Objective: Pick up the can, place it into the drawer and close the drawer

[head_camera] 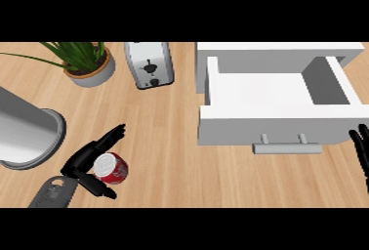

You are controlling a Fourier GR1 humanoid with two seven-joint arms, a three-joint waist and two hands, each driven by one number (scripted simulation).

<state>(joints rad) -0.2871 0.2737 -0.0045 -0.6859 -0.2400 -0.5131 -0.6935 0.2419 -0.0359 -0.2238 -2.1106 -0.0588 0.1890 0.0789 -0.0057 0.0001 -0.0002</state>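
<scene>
can point(112, 168): red, tilted, lower left | drawer point(238, 129): white, open, upper right

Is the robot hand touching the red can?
Cannot tell. The head view shows the red can right beside the palm of the left robot hand, no clear gap, no plain contact.

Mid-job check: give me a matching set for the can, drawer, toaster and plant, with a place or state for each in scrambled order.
Things:
1. can
2. drawer
3. toaster
4. plant

Places or states:
a. green, far left of the counter
b. pulled open, nothing inside
c. between thumb and fingers of the left hand
d. silver, just left of the drawer unit

Pairs: 1-c, 2-b, 3-d, 4-a
</scene>
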